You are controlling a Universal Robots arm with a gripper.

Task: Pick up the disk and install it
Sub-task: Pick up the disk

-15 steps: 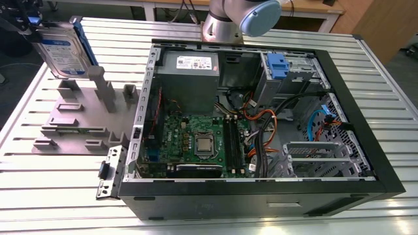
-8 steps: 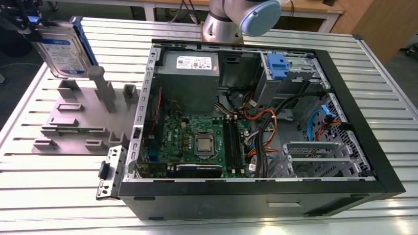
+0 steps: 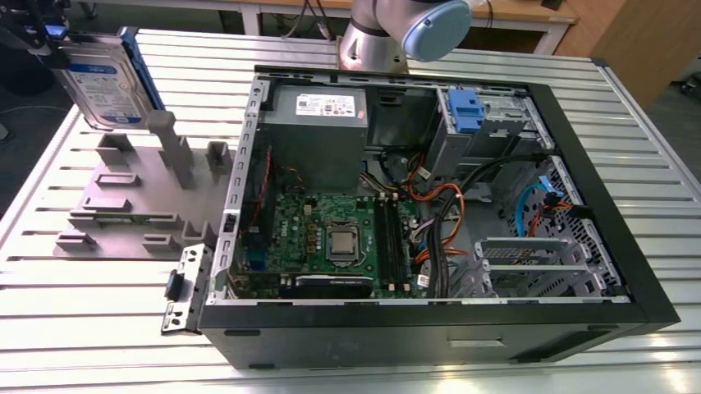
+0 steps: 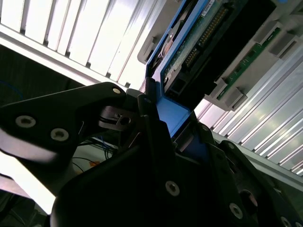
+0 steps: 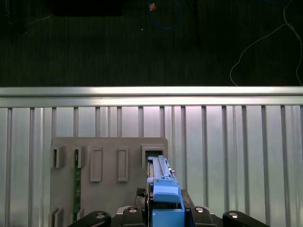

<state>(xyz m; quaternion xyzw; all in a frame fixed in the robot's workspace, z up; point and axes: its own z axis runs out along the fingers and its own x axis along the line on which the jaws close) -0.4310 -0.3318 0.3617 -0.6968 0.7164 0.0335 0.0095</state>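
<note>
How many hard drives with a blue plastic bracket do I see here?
1. The disk is held upright in the tool, near the grey fixture at the exterior view's left. No other drive sits in the computer case's bay. Others may be hidden.

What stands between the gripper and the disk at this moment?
Nothing visible does. The gripper is shut on the disk and holds it by its blue edge, over the grey holder.

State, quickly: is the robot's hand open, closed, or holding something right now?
The hand: holding the disk by its blue carrier bracket.
</note>
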